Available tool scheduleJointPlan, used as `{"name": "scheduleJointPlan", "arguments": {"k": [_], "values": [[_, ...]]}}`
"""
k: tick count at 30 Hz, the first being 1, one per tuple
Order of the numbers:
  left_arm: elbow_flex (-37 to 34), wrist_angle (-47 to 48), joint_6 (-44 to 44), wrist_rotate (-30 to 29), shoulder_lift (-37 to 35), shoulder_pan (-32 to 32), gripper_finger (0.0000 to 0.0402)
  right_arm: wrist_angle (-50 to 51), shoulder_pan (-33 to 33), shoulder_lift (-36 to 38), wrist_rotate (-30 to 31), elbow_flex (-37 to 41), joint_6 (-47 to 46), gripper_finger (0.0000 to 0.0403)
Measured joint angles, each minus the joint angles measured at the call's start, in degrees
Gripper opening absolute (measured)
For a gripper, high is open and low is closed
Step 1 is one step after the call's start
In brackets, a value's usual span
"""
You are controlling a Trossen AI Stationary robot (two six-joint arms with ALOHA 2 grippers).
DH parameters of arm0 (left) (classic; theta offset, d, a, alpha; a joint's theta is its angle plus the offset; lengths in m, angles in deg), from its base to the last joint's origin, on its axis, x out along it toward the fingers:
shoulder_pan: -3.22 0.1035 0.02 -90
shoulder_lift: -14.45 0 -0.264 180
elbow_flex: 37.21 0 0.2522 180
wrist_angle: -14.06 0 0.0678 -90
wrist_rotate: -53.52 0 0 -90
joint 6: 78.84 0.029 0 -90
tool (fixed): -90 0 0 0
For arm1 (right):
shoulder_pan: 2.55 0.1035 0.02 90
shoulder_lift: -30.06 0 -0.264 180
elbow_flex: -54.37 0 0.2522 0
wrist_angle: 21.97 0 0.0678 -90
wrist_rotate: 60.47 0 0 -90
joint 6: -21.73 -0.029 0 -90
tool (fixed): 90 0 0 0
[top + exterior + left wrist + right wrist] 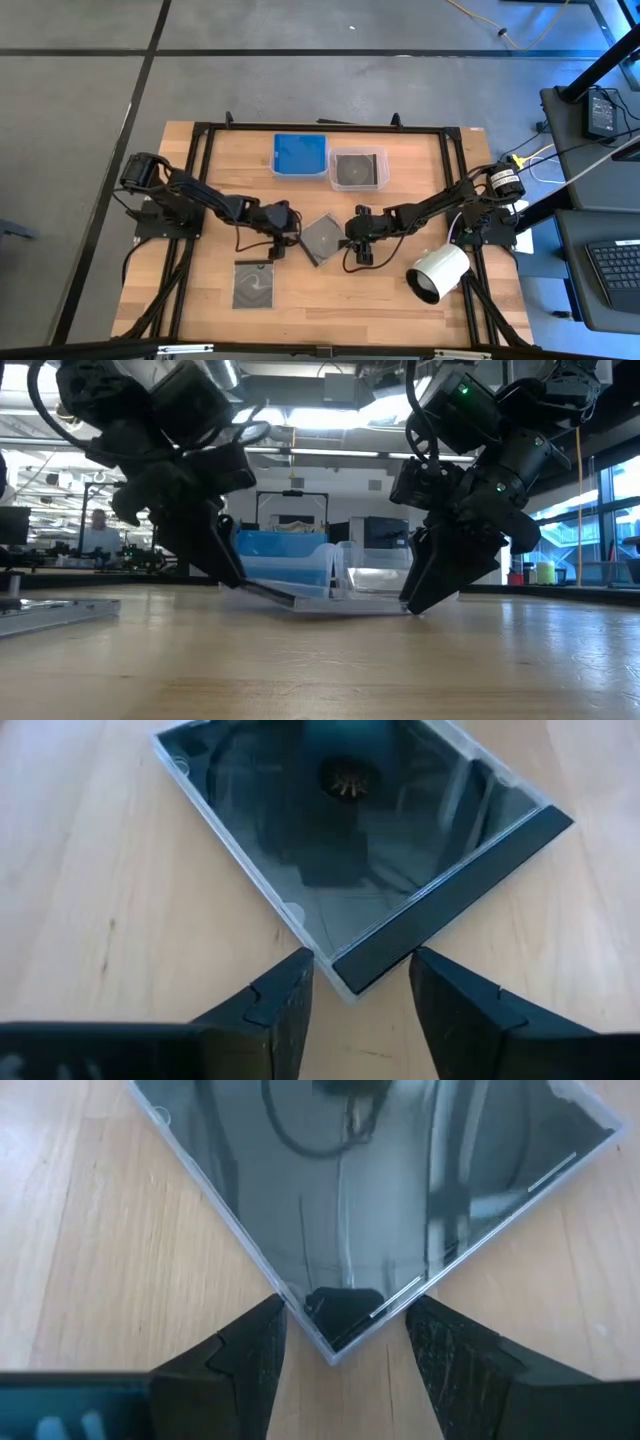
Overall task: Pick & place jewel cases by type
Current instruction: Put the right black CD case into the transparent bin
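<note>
- The left claw (283, 238) sits just left of the frame's centre in the high view, fingers apart. In its wrist view, 1 corner of the dark jewel case (350, 830) pokes into the gap between the 2 fingers (270, 1010) with daylight on both sides, so nothing is clamped.
- The right claw (357, 243) sits just right of centre, facing the left one across the same case. Its fingers are also apart, and the opposite corner of the case lies in their gap, not squeezed.
- That case (324, 238) lies on the bare worktop (390, 300) at centre, turned like a diamond. In the low view its left edge looks slightly lifted; I cannot tell how firmly it rests.
- To do this step well, only 1 claw should likely take the case; the other should hold clear.
- A corner is a poor hold: the thin plastic can pivot or squirt out. I would push further on so the pads straddle a flat edge, then close gently and lift level.
- This case is dark, so judging by contents it belongs in the clear tub (358, 169) at upper centre, right of the blue-filled tub (300, 154).
- 1 more dark case (253, 287) waits at lower left; a white cylinder (438, 272) lies at lower right.
</note>
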Motion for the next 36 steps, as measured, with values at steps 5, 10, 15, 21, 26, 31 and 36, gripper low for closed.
{"name": "scheduleJointPlan", "arguments": {"k": [5,10,15,21,26,31,36], "values": [[0.0,0.4,0.4,-0.6,-1.1,0.0,0.0156,0.0,0.0,0.0,0.0,0.0,-0.1,0.021],[0.0,0.1,-0.1,-0.6,-1.1,0.0,0.0157,0.0,0.0,0.0,0.0,0.0,-0.1,0.021],[0.0,0.1,-0.2,0.1,-1.1,0.0,0.0158,-0.1,0.0,0.0,0.0,0.0,-0.1,0.021],[0.0,-0.2,-0.9,2.1,-1.1,0.0,0.0155,-0.1,0.0,0.0,0.0,0.0,0.1,0.021],[0.0,-0.5,-2.4,3.3,-1.1,0.0,0.0159,-0.1,0.0,0.0,0.0,0.0,0.2,0.021],[0.0,-0.7,-6.6,5.3,-1.2,0.3,0.0155,-0.1,0.0,0.0,0.0,0.0,0.2,0.021],[0.2,-3.0,-11.2,11.9,-1.7,1.3,0.0153,-0.2,0.0,-0.1,0.3,0.0,0.2,0.021]]}}
